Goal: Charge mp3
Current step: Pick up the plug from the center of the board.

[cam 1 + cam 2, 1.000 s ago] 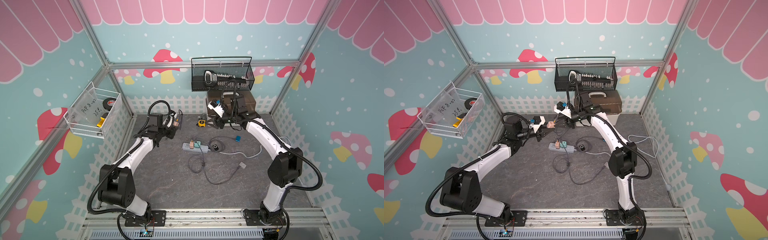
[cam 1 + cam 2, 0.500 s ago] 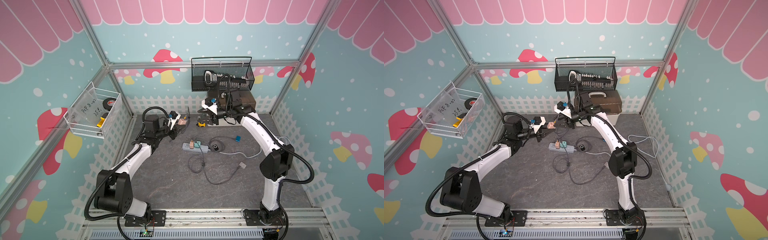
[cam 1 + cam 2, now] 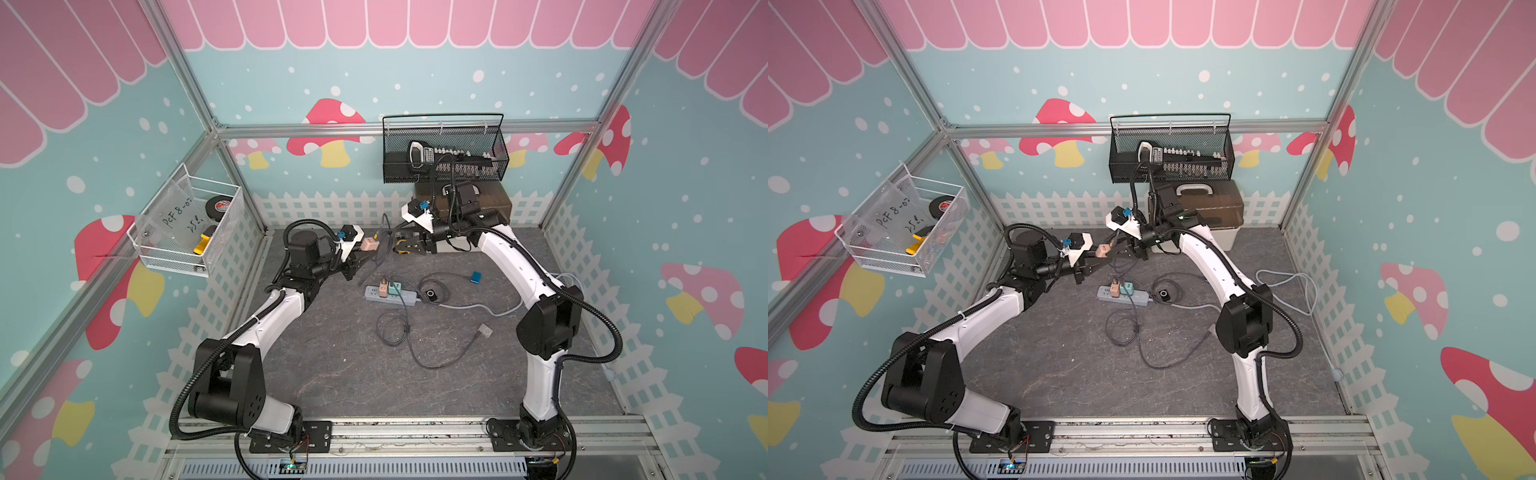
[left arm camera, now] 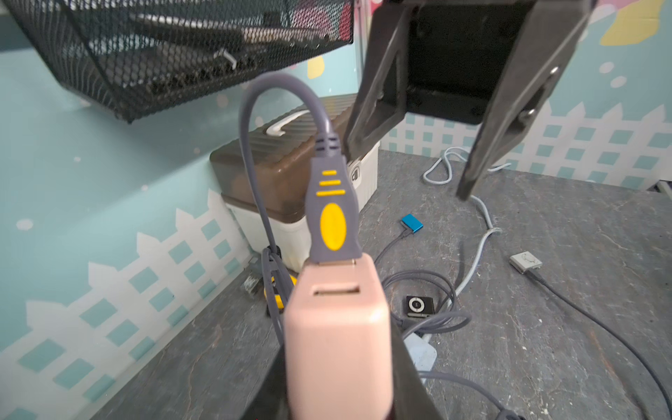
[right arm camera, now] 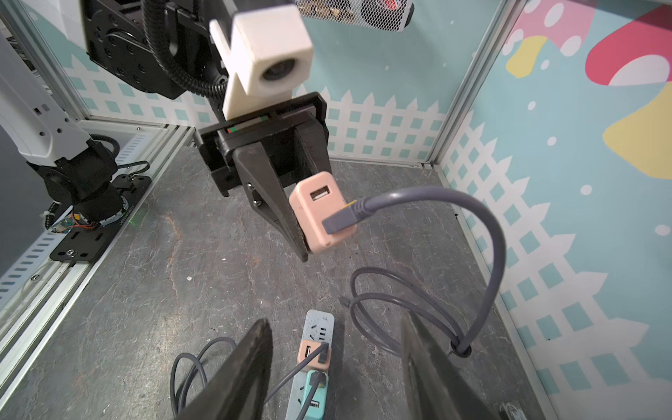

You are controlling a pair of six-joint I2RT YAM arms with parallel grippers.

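Grey stone-look tabletop (image 3: 332,374), walled on three sides. Reaching in from the front edge toward the back, left arm (image 3: 266,320) and right arm (image 3: 515,266). On the back wall, a black mesh basket (image 3: 444,166). Below it, against the back edge right of centre, a brown-lidded box (image 3: 1208,203). On the left wall, a white wire basket (image 3: 187,232) with a tape roll (image 3: 219,204) inside.

Flat on mid-tabletop, nearer the back edge than the front, a grey power strip (image 3: 411,298), with a pink adapter (image 5: 314,354) and a teal adapter (image 5: 314,394) plugged in side by side. Arching up from the tabletop near the back edge, a grey cable (image 5: 498,254).

Raised above the strip, the left gripper (image 5: 316,236), fingers clamped on a pink charger block (image 4: 338,345), clear of the surface. Facing it, the right gripper (image 4: 405,174), fingers spread apart, one tip just beside the cable end; touching or not, cannot tell. Seated in one port of the block, a grey-and-yellow USB plug (image 4: 331,214).

Flat on the tabletop, just beside the strip's right end, a black mp3 player (image 3: 432,294), ringed by a cable loop. Nearer the back edge and further right, a small blue player (image 3: 476,277). Toward the right edge, apart from both, a grey square player (image 3: 484,331) on a dark lead.
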